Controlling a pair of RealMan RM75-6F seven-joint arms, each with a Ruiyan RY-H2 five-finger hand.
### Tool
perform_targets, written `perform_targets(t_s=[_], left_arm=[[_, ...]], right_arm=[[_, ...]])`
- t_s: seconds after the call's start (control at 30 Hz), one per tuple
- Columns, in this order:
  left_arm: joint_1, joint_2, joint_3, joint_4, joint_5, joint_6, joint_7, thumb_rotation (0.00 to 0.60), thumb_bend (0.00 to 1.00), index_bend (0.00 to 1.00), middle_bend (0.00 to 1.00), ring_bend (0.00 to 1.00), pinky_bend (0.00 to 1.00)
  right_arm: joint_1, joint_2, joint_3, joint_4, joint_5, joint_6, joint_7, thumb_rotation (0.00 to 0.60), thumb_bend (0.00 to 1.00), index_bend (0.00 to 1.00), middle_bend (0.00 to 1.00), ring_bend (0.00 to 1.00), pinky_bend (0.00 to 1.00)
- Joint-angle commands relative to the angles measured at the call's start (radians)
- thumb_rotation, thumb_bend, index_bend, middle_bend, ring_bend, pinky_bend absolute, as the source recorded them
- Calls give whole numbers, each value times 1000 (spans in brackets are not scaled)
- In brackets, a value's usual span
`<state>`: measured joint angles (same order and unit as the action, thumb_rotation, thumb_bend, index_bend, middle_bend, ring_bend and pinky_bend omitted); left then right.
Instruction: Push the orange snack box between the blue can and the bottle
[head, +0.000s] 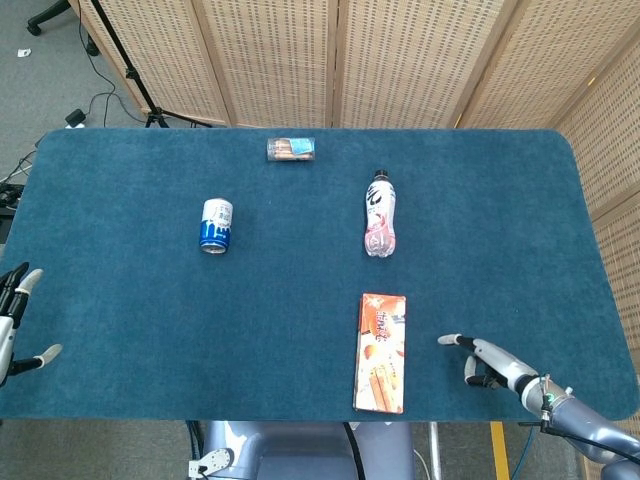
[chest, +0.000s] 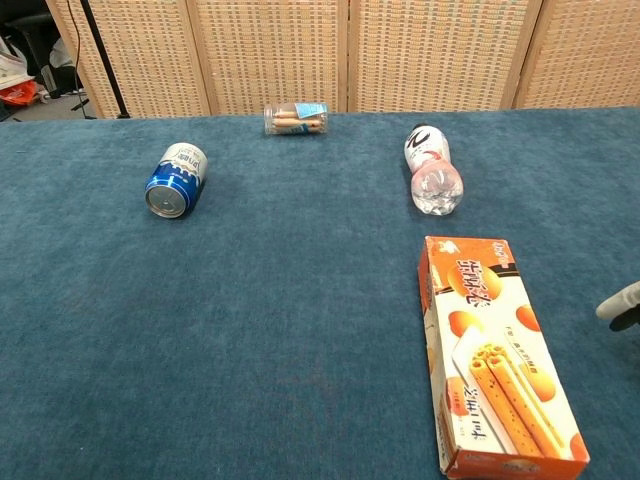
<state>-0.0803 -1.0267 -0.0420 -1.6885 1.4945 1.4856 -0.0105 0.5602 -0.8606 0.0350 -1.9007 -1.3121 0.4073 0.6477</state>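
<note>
Probably a lab or studio: woven folding screens (head: 340, 60) stand behind the blue-carpeted table (head: 120, 300), with a stand leg (head: 130, 70), floor cables (head: 95, 100) and a chair base (head: 50, 15) left of them.

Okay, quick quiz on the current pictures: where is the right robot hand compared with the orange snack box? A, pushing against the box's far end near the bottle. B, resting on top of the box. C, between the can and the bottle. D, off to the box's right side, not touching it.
D: the right robot hand sits over the carpet, with a clear gap between it and the orange snack box.
</note>
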Motion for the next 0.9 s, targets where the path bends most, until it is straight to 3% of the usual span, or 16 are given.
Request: perform_targets(t_s=[0.03,0.5,0.9], left_arm=[[1,3,-1,1,-3,1,-11,600,0,0,0,0,0],[-2,7,-1,6,-2,-4,-23,600,0,0,0,0,0],[-1,14,-3,10,-5,-4,-49,600,0,0,0,0,0]], right_arm=[[33,-9,9,-33,1,-39,-7,600,1000,130,121,35,265],[152,-97,69,-97,166,-101,-19,600,1000,140,128,35,265],[318,-180,10,-160,445,-14,-159,600,1000,140,128,35,265]])
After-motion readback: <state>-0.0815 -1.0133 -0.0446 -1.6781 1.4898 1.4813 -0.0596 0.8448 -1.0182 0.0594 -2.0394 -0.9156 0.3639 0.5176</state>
